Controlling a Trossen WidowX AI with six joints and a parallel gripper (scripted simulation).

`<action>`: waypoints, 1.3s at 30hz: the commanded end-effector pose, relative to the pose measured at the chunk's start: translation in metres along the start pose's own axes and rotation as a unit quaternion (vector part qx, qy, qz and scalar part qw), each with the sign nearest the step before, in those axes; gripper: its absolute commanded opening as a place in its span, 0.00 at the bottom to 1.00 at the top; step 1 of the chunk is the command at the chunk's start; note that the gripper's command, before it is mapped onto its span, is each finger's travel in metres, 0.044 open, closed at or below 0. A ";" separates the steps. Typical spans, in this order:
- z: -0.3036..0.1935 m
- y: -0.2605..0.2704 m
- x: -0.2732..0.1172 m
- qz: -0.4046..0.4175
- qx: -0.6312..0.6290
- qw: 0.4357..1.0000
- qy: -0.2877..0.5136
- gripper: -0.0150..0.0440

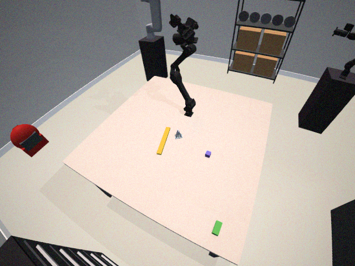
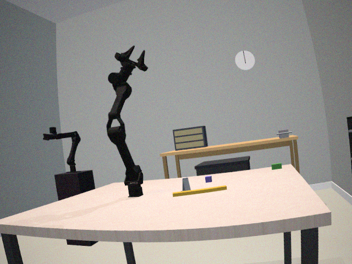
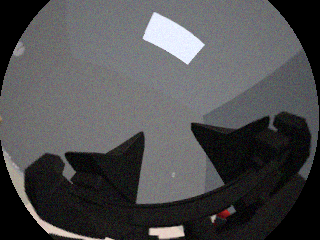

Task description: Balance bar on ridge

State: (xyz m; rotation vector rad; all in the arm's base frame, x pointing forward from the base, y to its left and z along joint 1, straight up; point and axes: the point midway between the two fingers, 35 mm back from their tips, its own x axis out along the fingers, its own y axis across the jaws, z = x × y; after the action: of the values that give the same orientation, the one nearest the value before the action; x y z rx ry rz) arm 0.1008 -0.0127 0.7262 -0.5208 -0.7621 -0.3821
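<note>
The gripper (image 2: 136, 58) is raised high above the arm's base and points upward, its jaws apart with nothing between them, so I judge the task is at its first step, before any approach. The bar (image 1: 163, 140) lies flat on the bench (image 1: 177, 197), just left of the ridge (image 1: 178, 134) and not on it. Next, the arm must come down over the bar's middle and take it across its narrow width.

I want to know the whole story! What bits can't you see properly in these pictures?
- Wrist view: the tool points up at wall and ceiling, so bar and ridge are out of frame.
- Top view: the ridge is too small to make out its shape.
- Exterior view: the ridge's foot is hidden behind the bar, so touching or apart is unclear.
</note>
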 end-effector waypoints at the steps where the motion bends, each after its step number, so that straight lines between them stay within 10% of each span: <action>1: 0.019 0.028 -0.003 0.014 -0.030 0.999 -0.027 0.79; 39: -0.015 0.259 -0.002 0.209 -0.189 0.956 -0.079 0.79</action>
State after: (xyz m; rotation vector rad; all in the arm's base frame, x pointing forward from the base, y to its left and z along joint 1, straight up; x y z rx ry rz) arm 0.2192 0.1770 0.6536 -1.0326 -0.7501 -0.1324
